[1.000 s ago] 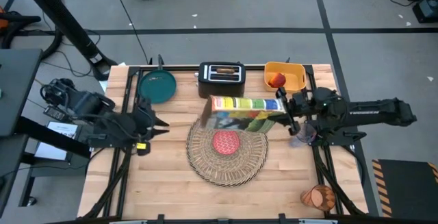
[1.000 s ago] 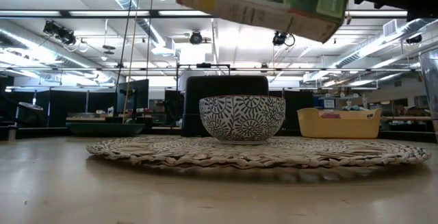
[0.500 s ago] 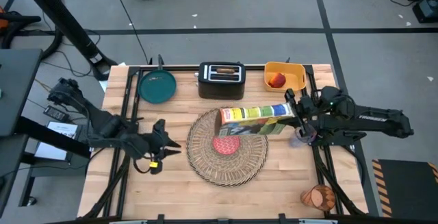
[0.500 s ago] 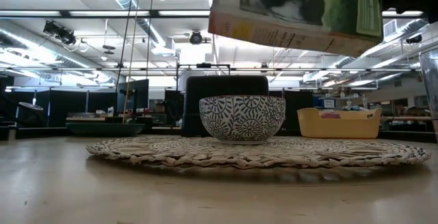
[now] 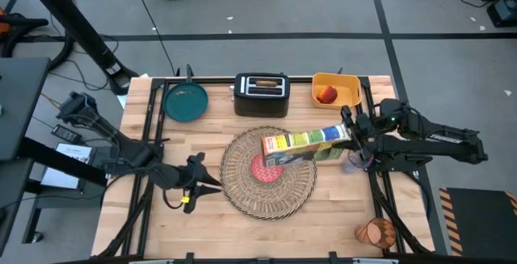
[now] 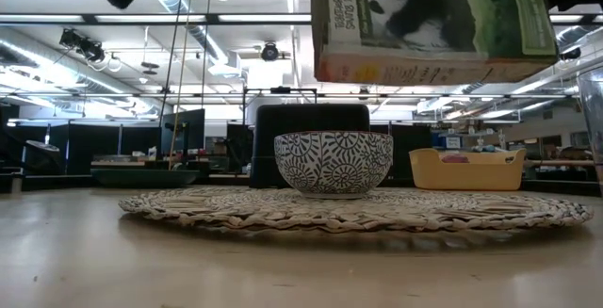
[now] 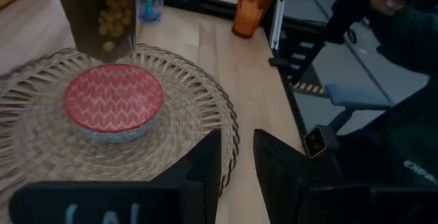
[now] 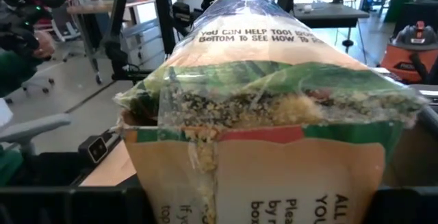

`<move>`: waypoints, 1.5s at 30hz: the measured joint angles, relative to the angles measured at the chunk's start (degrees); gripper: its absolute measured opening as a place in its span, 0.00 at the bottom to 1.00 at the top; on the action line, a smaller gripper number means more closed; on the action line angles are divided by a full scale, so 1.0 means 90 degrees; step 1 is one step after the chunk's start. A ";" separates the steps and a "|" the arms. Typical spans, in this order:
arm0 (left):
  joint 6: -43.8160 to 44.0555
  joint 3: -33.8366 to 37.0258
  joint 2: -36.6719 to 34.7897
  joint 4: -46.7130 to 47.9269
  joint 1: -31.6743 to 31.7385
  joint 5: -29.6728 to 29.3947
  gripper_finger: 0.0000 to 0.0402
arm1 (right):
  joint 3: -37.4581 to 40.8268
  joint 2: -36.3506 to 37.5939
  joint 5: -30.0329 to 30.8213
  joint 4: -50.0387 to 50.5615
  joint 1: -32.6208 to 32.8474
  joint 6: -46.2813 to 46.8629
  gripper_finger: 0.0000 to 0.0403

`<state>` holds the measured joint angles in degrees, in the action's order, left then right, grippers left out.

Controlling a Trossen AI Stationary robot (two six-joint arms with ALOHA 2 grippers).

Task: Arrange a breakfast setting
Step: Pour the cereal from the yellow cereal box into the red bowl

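Right hand (image 5: 349,139) grips a glossy cardboard cereal box (image 5: 307,144), tipped mid-frame over the patterned ceramic bowl (image 5: 267,169) on the round woven straw placemat (image 5: 242,191); left hand (image 5: 202,185) empty, fingers slightly apart, lower left.

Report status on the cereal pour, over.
Right end effector clamped on the panda-print cereal box, tipped sideways over the red-lined patterned bowl on the round woven straw placemat. Left end effector waits open beside the mat. Nothing blocking.
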<state>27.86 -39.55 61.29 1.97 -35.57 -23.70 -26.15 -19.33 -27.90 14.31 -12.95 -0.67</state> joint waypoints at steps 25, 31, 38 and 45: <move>0.0328 0.0277 0.0317 -0.0672 0.0007 -0.0028 0.23 | -0.0682 -0.0548 0.0261 0.1097 0.0010 -0.0332 0.44; 0.0338 0.0277 0.0317 -0.0672 0.0010 -0.0196 0.23 | -0.0907 -0.0936 0.0289 0.1376 0.0010 -0.0599 0.44; 0.0450 0.0277 0.0317 -0.0672 0.0010 -0.0194 0.23 | -0.0967 -0.1020 0.0292 0.1365 0.0010 -0.0724 0.44; 0.0452 0.0275 0.0317 -0.0671 0.0010 -0.0195 0.23 | -0.1367 -0.1176 0.0281 0.1674 0.0028 -0.0950 0.44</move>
<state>31.92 -37.08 64.14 -4.07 -35.48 -25.46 -38.46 -29.92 -25.37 29.37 -12.70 -9.22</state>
